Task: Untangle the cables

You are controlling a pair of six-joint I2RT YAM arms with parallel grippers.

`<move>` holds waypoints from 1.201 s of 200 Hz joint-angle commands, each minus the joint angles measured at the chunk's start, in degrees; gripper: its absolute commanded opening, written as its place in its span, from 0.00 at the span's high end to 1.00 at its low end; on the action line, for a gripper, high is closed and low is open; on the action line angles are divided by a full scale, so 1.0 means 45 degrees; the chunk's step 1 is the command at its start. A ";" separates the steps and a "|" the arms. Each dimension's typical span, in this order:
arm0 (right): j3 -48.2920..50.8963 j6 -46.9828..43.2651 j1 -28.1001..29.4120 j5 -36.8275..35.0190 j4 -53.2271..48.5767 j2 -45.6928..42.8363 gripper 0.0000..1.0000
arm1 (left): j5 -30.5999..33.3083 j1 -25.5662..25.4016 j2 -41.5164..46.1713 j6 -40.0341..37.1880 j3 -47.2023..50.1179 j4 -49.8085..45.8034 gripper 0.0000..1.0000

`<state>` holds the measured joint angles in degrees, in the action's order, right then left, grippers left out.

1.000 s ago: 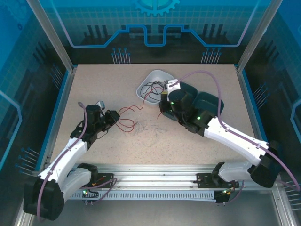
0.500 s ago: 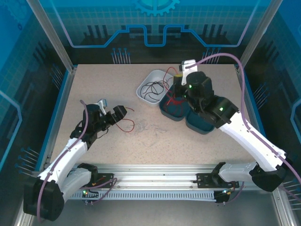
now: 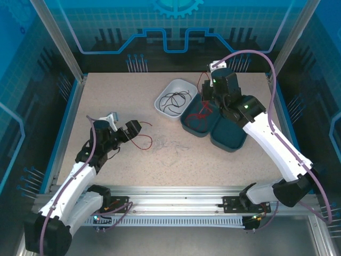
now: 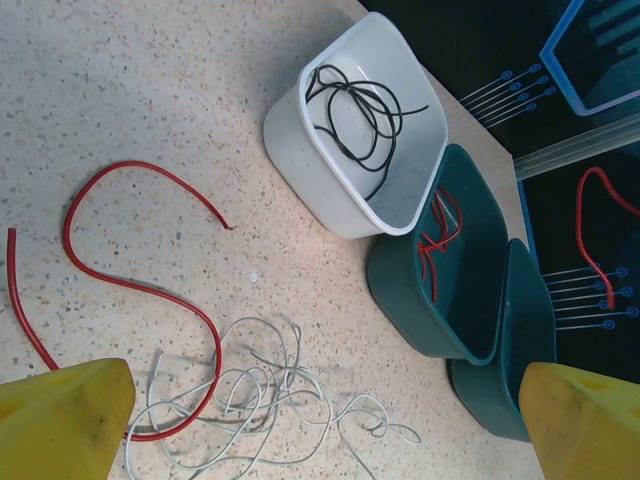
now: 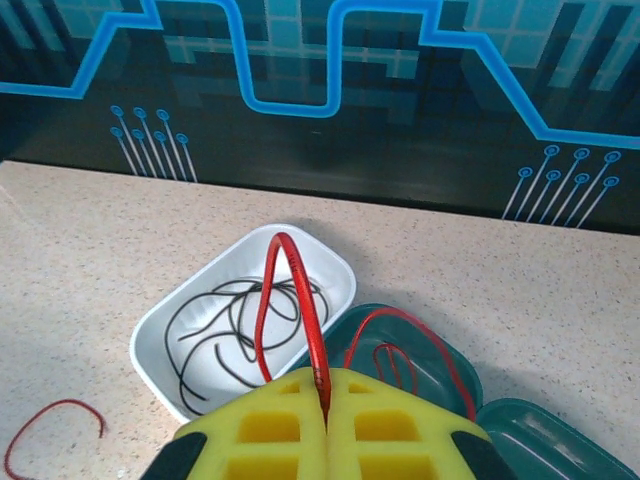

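My right gripper (image 5: 325, 402) is shut on a red cable (image 5: 305, 300) that loops up from between its yellow pads. It hangs over the nearer teal bin (image 3: 187, 124), where more red cable (image 4: 435, 240) lies. Black cables (image 4: 355, 110) rest in the white tray (image 4: 300, 150). Another red cable (image 4: 140, 285) curves across the table beside a loose white cable tangle (image 4: 260, 400). My left gripper (image 4: 320, 445) stands open above these two, with nothing between its fingers (image 4: 65, 420). In the top view the left gripper (image 3: 129, 132) is at the left and the right gripper (image 3: 205, 93) at the back.
A second teal bin (image 3: 229, 137) lies against the first one on its right. The table's back wall rises close behind the right gripper. Bare tabletop (image 3: 122, 90) stretches left of the white tray.
The right arm has risen and swung toward the back, lifting the red cable above the teal bin. The left gripper has shifted slightly, and the red cable lies loose beside it.
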<state>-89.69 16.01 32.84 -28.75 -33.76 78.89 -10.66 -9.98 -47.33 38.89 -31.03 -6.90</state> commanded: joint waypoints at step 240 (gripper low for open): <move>0.0902 0.1303 -0.2322 0.2209 0.0530 0.4217 1.00 | 0.0390 0.0089 0.0176 -0.0401 -0.0019 -0.0144 0.01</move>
<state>-86.54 20.45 23.16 -20.01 -30.94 96.60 -9.65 -9.91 -47.13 38.54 -31.03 -7.49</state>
